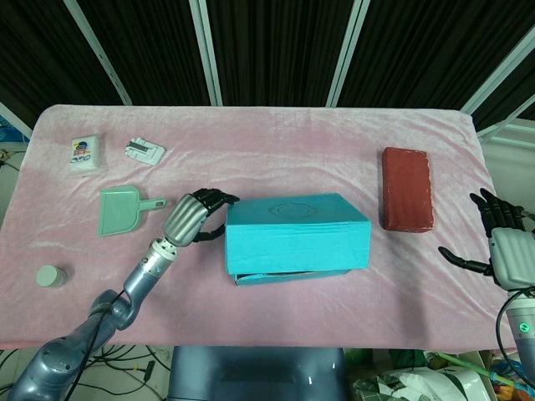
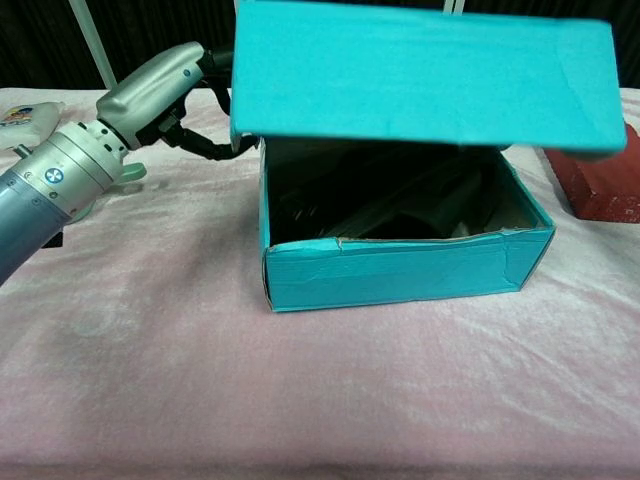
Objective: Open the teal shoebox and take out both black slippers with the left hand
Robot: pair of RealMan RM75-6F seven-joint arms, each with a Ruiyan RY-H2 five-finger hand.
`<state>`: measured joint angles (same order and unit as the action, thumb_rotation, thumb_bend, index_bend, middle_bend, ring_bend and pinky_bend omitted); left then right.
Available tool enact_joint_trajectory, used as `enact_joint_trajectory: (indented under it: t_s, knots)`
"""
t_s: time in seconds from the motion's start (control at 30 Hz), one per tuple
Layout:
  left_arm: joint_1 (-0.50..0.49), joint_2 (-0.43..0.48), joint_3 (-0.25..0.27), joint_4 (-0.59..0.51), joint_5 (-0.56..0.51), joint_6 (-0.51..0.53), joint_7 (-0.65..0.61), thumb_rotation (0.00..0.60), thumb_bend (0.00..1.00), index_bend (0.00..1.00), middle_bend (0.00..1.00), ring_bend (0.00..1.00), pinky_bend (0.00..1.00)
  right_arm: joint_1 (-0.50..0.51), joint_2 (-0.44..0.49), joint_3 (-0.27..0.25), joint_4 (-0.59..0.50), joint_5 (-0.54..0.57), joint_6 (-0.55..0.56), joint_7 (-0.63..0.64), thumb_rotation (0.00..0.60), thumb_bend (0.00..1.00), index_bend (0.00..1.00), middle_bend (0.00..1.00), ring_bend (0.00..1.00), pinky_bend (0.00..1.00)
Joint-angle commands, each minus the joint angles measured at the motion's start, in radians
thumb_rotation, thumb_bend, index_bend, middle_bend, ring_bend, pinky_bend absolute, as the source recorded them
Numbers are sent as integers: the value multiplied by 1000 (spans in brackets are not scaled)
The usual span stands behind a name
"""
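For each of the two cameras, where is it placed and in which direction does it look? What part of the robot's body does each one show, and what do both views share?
Head view: high above the near table edge, looking steeply down on the pink table; shows the left hand at the teal shoebox and the right hand apart at the edge.
Chest view: lower, but well above the table, facing forward and down into the open box under its raised lid; shows only the left hand.
Shared: shoebox, left hand, red brick.
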<state>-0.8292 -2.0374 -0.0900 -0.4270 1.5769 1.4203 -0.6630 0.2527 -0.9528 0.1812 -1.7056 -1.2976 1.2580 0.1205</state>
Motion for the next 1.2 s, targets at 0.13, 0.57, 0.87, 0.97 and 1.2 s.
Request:
enact_joint_trajectory:
  t_s: [0.13, 0.57, 0.87, 0.97, 1.2]
  knots:
    - [17, 2, -127, -143, -144, -98, -164, 600, 497, 254, 442, 314, 431, -2, 5, -4, -8, -7, 3, -2, 172, 0, 0, 0, 0, 53]
    - [49, 188, -466, -712, -638, -529, -215, 600, 476, 125, 235, 98, 263, -18, 5, -17, -22, -22, 22, -6, 173, 0, 0, 0, 0, 53]
    - [89, 283, -433, -804, -559, -477, -73, 594, 185, 0, 67, 0, 158, -27, 4, -23, -14, -25, 28, 7, 173, 0, 0, 0, 0, 53]
    - [106, 296, -385, -788, -486, -371, 58, 586, 181, 0, 62, 0, 158, -29, 4, -22, -11, -28, 31, 14, 171, 0, 0, 0, 0, 53]
    - [149, 356, -291, -809, -354, -181, 363, 600, 181, 22, 125, 22, 187, -29, 2, -22, -6, -31, 31, 20, 172, 0, 0, 0, 0, 53]
